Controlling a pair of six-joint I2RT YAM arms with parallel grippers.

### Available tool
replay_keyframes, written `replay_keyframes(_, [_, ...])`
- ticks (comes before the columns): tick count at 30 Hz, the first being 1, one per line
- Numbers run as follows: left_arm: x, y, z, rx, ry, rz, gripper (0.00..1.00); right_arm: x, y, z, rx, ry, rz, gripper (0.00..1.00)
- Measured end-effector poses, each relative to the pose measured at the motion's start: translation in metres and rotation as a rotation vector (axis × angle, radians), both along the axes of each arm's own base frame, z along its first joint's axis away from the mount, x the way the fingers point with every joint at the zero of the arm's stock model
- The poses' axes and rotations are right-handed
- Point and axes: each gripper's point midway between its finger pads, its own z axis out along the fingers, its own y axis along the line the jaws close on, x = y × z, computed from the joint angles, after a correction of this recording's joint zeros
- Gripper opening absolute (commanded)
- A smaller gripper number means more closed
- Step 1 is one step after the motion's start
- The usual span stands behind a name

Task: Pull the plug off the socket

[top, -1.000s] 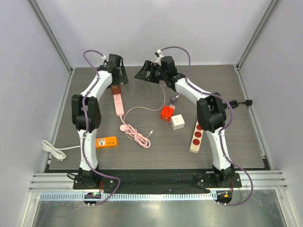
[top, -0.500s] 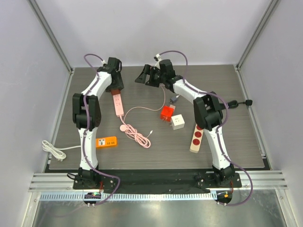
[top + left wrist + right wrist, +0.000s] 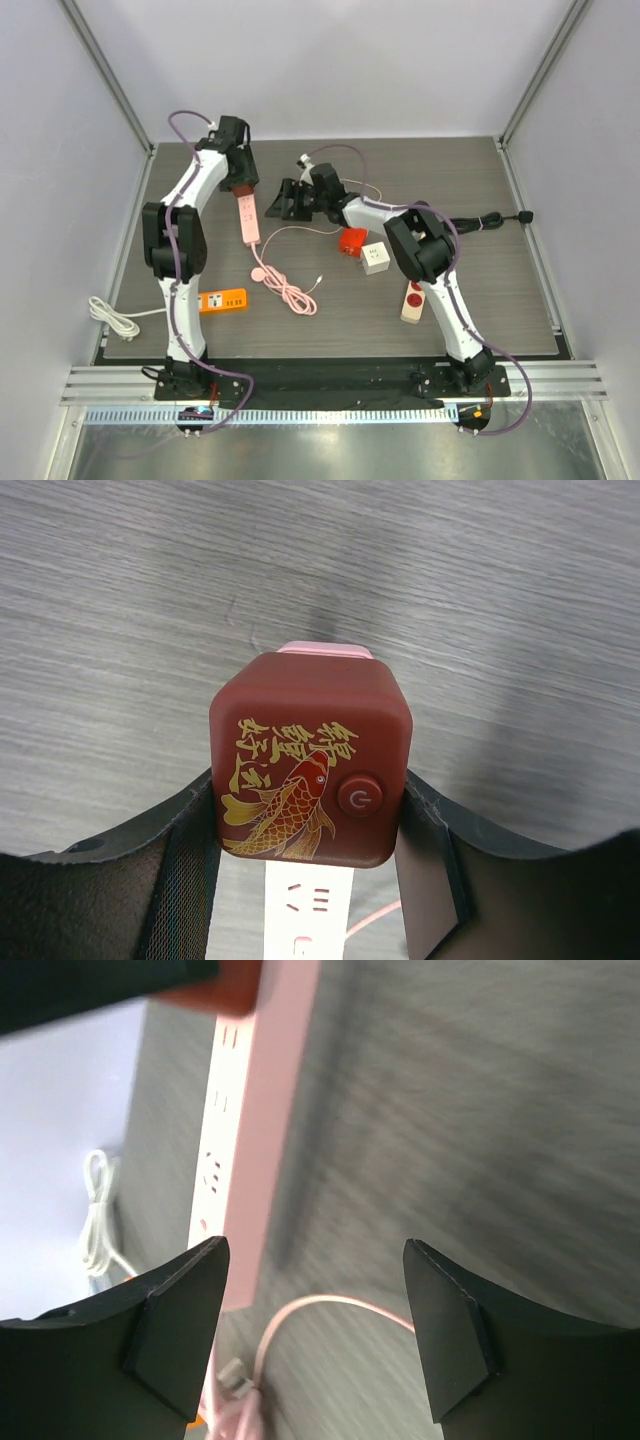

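We have left gripper (image 3: 305, 815) clamped on plug (image 3: 310, 745); right gripper (image 3: 312, 1330) wide, empty beside pink strip (image 3: 255, 1150). Unpinned, strip may lift too.

A: Where does the plug (image 3: 310, 770) sit?
B: On the far end of the power strip (image 3: 249, 222), which lies left of centre on the table (image 3: 500, 280); its cord (image 3: 290, 290) loops at the near end.
A: And elsewhere?
B: A cube adapter (image 3: 351, 241) and a second adapter (image 3: 375, 258) touch right of the strip; another strip (image 3: 412, 300) lies nearer right; a socket box (image 3: 224, 300) and coiled cable (image 3: 112, 315) lie near left.
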Motion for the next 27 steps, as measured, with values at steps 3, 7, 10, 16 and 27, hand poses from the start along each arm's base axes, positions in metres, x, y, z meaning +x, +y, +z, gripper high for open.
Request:
replay_keyframes(3, [-0.002, -0.001, 0.017, -0.014, -0.029, -0.002, 0.00, -0.013, 0.020, -0.001, 0.046, 0.004, 0.042, 0.78])
replay_keyframes(7, [-0.003, -0.005, 0.033, -0.038, -0.060, -0.005, 0.00, -0.025, 0.044, 0.010, 0.137, -0.004, 0.080, 0.78])
replay_keyframes(10, [-0.003, -0.007, 0.035, -0.055, -0.063, -0.003, 0.00, -0.022, 0.056, 0.013, 0.196, -0.008, 0.078, 0.78])
replay_keyframes(16, [-0.006, -0.009, 0.028, -0.072, -0.047, -0.001, 0.00, -0.010, 0.062, -0.011, 0.230, 0.047, 0.041, 0.72])
replay_keyframes(27, [-0.007, -0.012, 0.025, -0.093, -0.042, 0.001, 0.00, 0.007, 0.071, -0.010, 0.267, 0.056, -0.007, 0.66])
